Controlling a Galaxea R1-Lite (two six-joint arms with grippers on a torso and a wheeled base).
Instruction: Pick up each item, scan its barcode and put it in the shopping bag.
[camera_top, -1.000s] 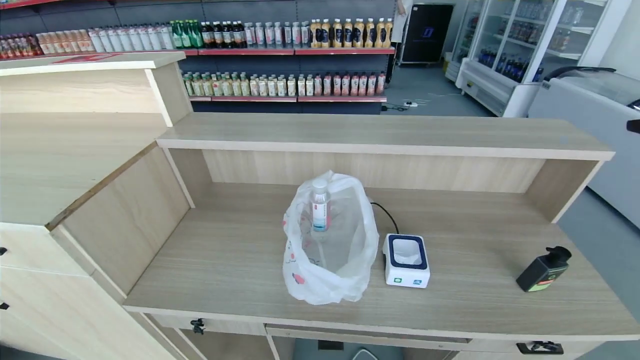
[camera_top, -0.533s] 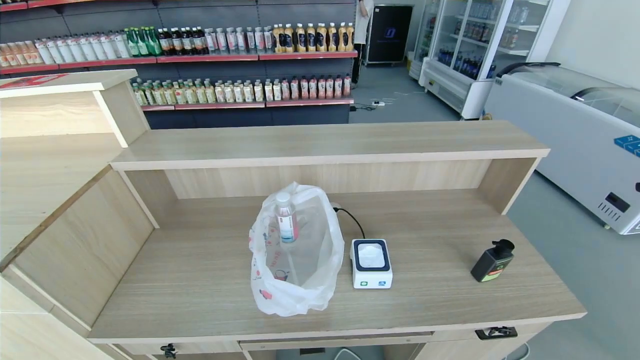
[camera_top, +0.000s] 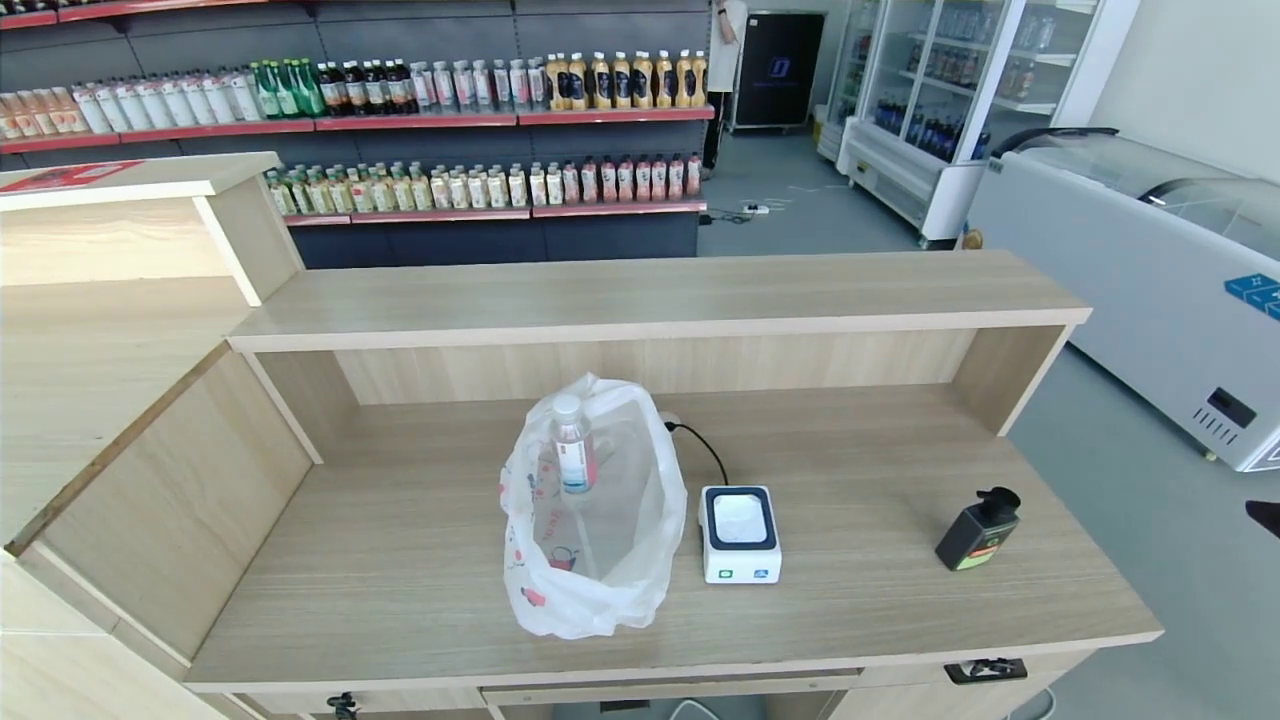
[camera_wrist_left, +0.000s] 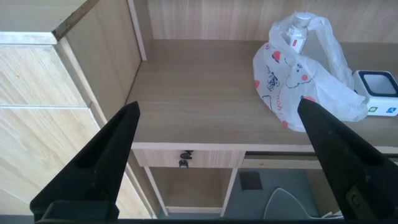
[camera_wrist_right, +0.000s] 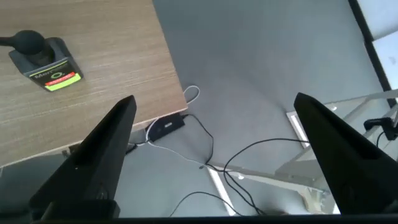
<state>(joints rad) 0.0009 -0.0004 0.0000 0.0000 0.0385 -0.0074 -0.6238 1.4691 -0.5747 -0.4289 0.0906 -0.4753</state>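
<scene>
The left gripper (camera_wrist_left: 217, 106) and right gripper (camera_wrist_right: 214, 98) are spread wide, nothing held; a dark bottle (camera_top: 975, 530), perhaps pump-topped, is seen right of the scanner (camera_top: 740, 532).

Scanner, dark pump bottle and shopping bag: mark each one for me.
scanner (camera_top: 741, 521), head view, its top window
dark pump bottle (camera_top: 970, 540), head view, its body
shopping bag (camera_top: 575, 603), head view, its front wall
</scene>
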